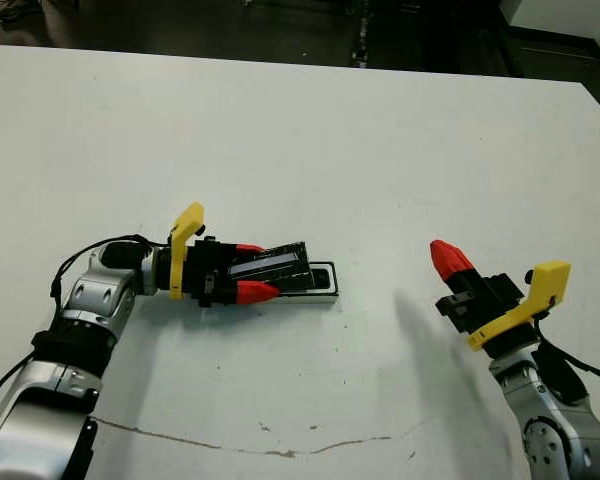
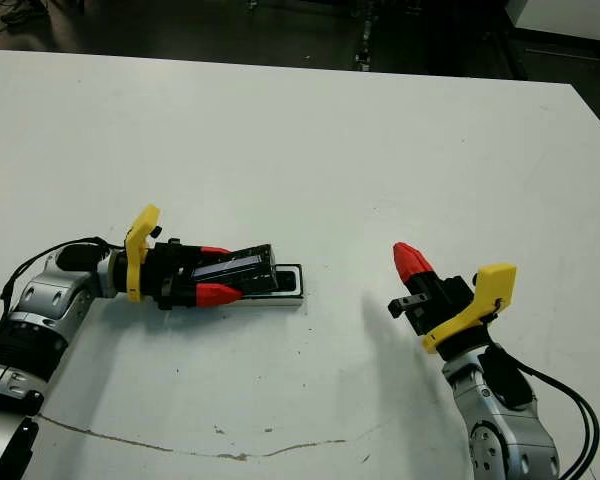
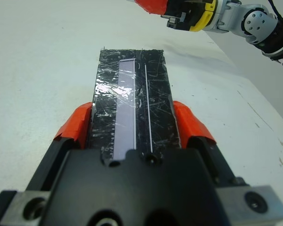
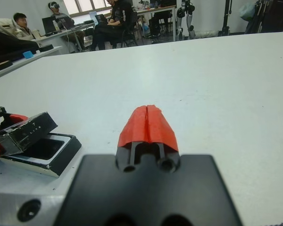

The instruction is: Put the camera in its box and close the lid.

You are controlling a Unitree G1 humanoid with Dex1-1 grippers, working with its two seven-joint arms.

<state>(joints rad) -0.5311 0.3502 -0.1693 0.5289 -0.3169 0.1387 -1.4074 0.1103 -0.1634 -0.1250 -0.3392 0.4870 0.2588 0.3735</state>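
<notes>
- Left gripper [image 1: 263,270], low over the tabletop [image 1: 310,130], jaws clamped on the lid [image 1: 272,266] by its two long edges, red fingers [image 3: 75,128] one on each side.
- Lid: glossy black w/ a pale silvery strip along its length (plain in left wrist view). Held tilted, far end raised, over the box's left part.
- Box [image 1: 322,282] sits on the tabletop just right of the left gripper; its white rim and dark side show at the right end, the rest is under the lid. Lid not down flat, so box not closed.
- In right wrist view the box inside looks dark below the raised lid (can't tell from that whether it's the camera or shadow). Camera itself not made out in any view.
- Right gripper [image 1: 450,259] well apart to the right, raised off the tabletop, jaws closed tip to tip on nothing (two red tips meet in right wrist view), pointing up and left.
- Thin brownish crack-like line [image 1: 240,446] runs across the near tabletop.
- People seated at desks beyond the tabletop, seen in right wrist view only.
</notes>
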